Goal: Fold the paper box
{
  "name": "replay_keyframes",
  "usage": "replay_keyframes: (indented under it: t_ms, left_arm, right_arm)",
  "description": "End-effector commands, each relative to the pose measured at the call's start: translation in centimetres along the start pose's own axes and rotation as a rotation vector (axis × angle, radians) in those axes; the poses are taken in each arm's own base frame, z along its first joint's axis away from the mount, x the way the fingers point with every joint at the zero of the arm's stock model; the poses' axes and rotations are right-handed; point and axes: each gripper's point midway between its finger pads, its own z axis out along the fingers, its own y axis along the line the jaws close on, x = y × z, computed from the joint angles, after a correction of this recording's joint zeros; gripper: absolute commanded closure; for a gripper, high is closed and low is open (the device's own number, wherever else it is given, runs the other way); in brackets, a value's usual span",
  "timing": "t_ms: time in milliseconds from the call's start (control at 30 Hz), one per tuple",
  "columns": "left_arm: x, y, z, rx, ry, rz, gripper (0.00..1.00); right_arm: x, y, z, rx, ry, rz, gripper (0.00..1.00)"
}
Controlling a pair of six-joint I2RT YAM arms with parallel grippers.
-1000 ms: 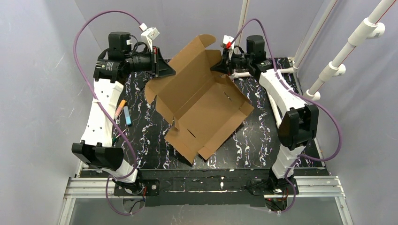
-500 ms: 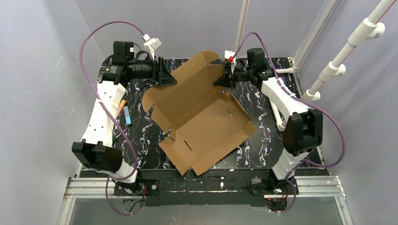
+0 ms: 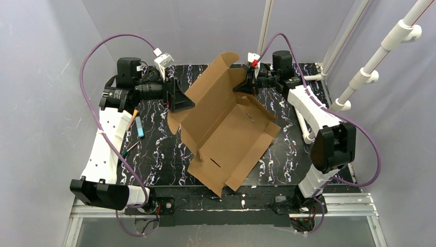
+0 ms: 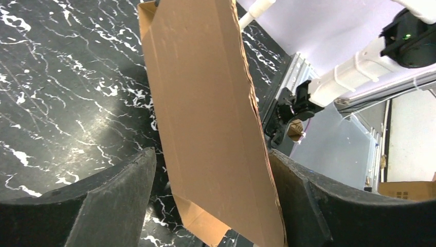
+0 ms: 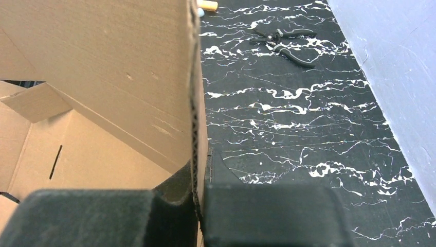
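Box place: the paper box (image 3: 231, 128) is lying mid-table at a slant, one corner reaching toward the near edge.
Box look: plain brown cardboard is sitting half open, slotted base flat, side flaps lifting, the big far panel rising.
My right gripper (image 3: 241, 85): I am pinching that raised panel's edge, jaws closed on it.
My left gripper (image 3: 181, 98): my jaws are standing wide, straddling a flap without clamping.
Surface: the table (image 3: 154, 149) is showing black with white veins; markers (image 3: 140, 126) are lying at its left side and pliers (image 5: 283, 43) on its far part.
Room: pale lilac-grey walls (image 3: 46, 103) are closing in; white pipes (image 3: 380, 51) are slanting up on the right.
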Motion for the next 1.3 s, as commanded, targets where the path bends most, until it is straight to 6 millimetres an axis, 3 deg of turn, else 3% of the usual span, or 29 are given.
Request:
replay_keyframes:
  t_ms: [0, 233, 333, 567, 667, 800, 1267]
  left_arm:
    - [-0.1, -2.6, -0.6, 0.094, -0.025, 0.021, 0.21]
    - [-0.5, -2.5, -0.9, 0.047, -0.042, -0.028, 0.22]
    - [-1.2, -2.3, -1.8, -0.012, -0.08, -0.024, 0.19]
    - [-1.9, -1.2, -3.0, -0.11, -0.186, -0.046, 0.02]
    - [-1.8, -0.8, -2.9, -0.111, -0.204, -0.09, 0.02]
    - [-2.1, -1.6, -3.1, -0.063, -0.227, -0.1, 0.02]
    - [-0.9, -2.7, -2.1, -0.101, -0.183, -0.007, 0.07]
  right_arm:
    - [-2.3, 0.0, -0.7, 0.021, -0.036, -0.051, 0.99]
    - [-1.2, -1.1, -0.8, 0.081, 0.002, -0.037, 0.99]
    - [-0.9, -1.5, -0.9, 0.102, 0.017, -0.032, 0.99]
    - [-0.6, -1.6, -1.0, 0.118, 0.025, -0.018, 0.99]
    - [-0.6, -1.4, -1.0, 0.12, 0.022, -0.014, 0.99]
    - [-0.5, -1.6, -1.1, 0.131, 0.029, -0.005, 0.99]
    - [-0.1, -2.0, -1.0, 0.141, 0.04, 0.016, 0.99]
